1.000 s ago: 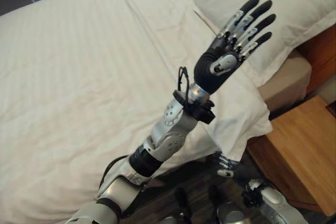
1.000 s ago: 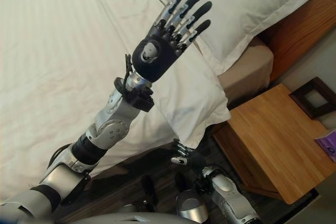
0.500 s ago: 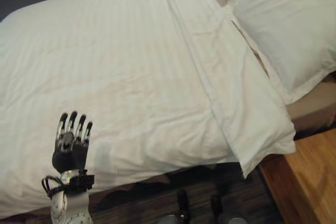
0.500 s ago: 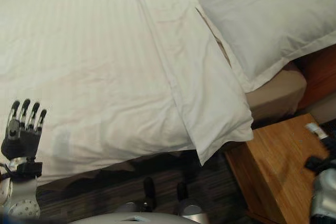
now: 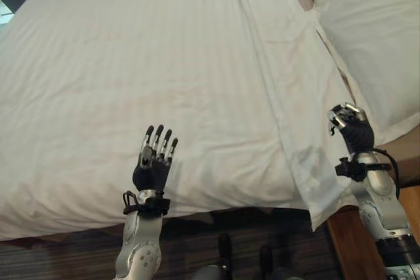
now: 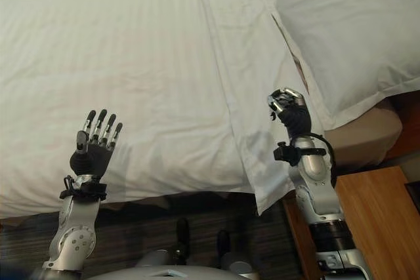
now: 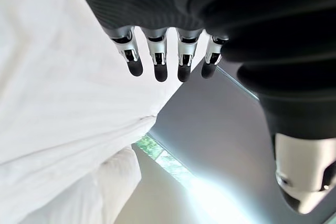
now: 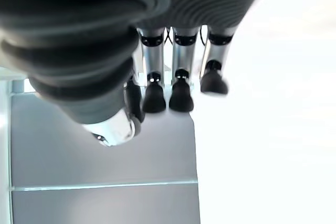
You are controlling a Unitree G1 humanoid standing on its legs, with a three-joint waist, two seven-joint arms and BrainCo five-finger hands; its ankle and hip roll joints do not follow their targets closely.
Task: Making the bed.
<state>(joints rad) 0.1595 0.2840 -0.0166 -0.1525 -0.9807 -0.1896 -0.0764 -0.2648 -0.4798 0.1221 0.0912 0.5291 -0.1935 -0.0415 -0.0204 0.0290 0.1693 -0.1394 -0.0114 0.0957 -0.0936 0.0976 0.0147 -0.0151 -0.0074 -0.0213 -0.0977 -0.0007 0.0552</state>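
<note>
Over the near edge of the bed (image 5: 39, 221), where the white duvet (image 5: 164, 77) lies spread with its folded band running toward the pillow (image 6: 348, 31) at far right, the left hand (image 5: 153, 165) is raised with fingers released and straight, while the right hand (image 6: 290, 113), fingers clenched on nothing, hangs above the band's near right corner.

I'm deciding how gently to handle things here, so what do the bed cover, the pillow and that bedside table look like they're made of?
The bed cover looks like white woven cloth, matte, with faint tone-on-tone stripes and soft creases. The pillow appears to have a similar white fabric case with a flat sewn border. The bedside table looks like wood or wood veneer, warm orange-brown with a smooth, low-sheen top; which one I can't tell.
</note>
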